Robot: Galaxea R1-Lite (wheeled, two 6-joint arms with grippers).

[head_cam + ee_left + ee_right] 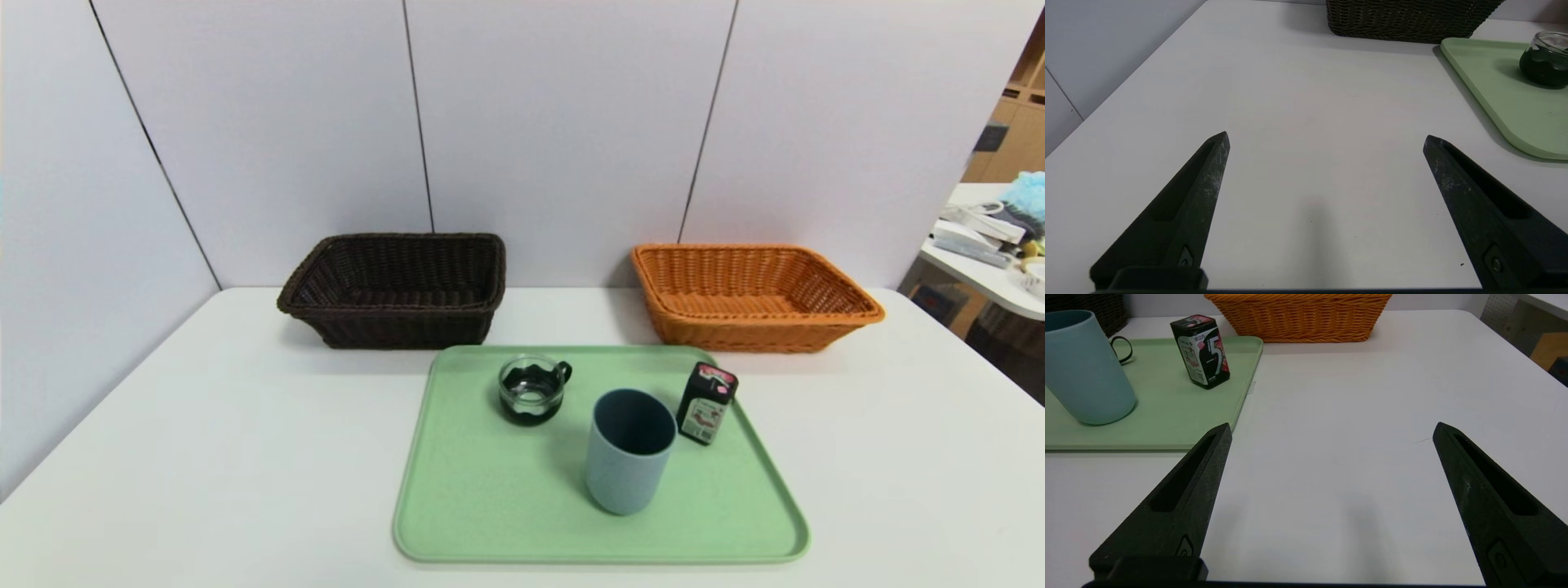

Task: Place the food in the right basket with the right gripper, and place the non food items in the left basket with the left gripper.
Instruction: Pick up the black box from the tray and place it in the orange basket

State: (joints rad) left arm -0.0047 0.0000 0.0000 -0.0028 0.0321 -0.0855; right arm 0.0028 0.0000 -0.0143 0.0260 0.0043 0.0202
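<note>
Black packet (706, 403) with red-pink top, upright on green tray (490, 490), beside blue tumbler (627, 451) and glass cup (532, 389). White "5" readable only from right wrist. Both claws, left (1326, 139) and right (1332, 429), released wide over counter (204, 457), unseen from head.

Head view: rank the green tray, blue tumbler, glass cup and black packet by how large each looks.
1. green tray
2. blue tumbler
3. glass cup and black packet: too alike to rank; the cup is wider, the packet taller.
</note>
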